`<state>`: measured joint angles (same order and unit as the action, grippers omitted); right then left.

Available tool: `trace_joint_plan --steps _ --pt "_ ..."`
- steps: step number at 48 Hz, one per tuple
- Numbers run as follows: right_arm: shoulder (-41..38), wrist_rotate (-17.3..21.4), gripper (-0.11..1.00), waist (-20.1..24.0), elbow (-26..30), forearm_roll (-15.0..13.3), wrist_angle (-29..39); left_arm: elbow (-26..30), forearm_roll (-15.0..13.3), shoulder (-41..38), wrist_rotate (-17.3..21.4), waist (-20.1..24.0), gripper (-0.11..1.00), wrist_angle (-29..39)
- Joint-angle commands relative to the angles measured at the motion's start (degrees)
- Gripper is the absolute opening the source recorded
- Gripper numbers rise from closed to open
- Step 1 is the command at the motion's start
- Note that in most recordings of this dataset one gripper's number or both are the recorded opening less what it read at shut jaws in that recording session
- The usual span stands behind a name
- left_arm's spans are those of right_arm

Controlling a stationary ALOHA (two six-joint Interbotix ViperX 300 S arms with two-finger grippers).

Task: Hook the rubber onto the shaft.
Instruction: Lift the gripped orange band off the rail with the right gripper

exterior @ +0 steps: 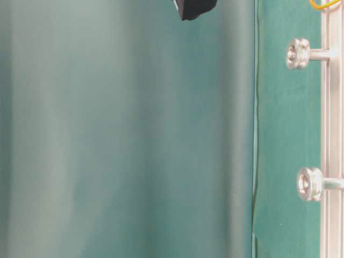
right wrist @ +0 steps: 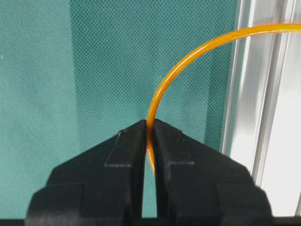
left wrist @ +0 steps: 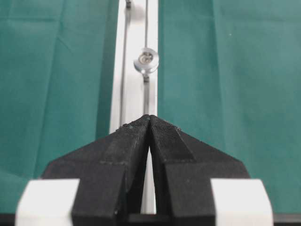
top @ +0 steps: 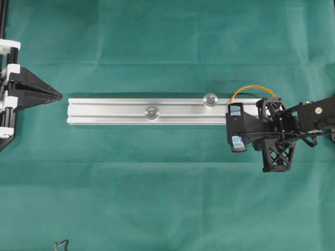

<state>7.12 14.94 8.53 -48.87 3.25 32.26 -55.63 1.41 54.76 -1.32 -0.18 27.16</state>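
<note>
The rubber (right wrist: 188, 56) is a thin orange band that arcs up out of my right gripper (right wrist: 150, 122), whose jaws are shut on it. From overhead the rubber (top: 251, 87) loops over the green cloth just past the far edge of the silver rail (top: 110, 111), near its right end. My right gripper (top: 272, 99) holds the band's near side. Two shafts stand on the rail, one (top: 210, 99) close to the band's left end, the other (top: 152, 112) further left. My left gripper (top: 58, 95) is shut and empty, just off the rail's left end.
Green cloth covers the table. In the left wrist view the rail (left wrist: 134, 70) runs straight ahead of the left gripper (left wrist: 149, 116), with a shaft (left wrist: 146, 61) on it. The table-level view shows both shafts (exterior: 298, 53) (exterior: 310, 184) and a bit of rubber (exterior: 325, 4).
</note>
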Motion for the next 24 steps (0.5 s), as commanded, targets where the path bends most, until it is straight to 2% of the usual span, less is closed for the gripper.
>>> trace_joint_plan --steps 1,11,24 --pt "0.70 0.09 0.07 0.18 0.97 -0.09 -0.18 1.93 0.18 -0.44 -0.09 -0.09 0.00 -0.18" --pt "2.37 0.09 0.07 0.18 1.05 -0.09 0.62 1.93 0.18 -0.44 -0.09 0.00 0.00 -0.26" --pt "5.98 0.09 0.07 0.18 3.52 -0.35 6.15 1.93 0.18 -0.44 0.00 0.00 0.00 -0.18"
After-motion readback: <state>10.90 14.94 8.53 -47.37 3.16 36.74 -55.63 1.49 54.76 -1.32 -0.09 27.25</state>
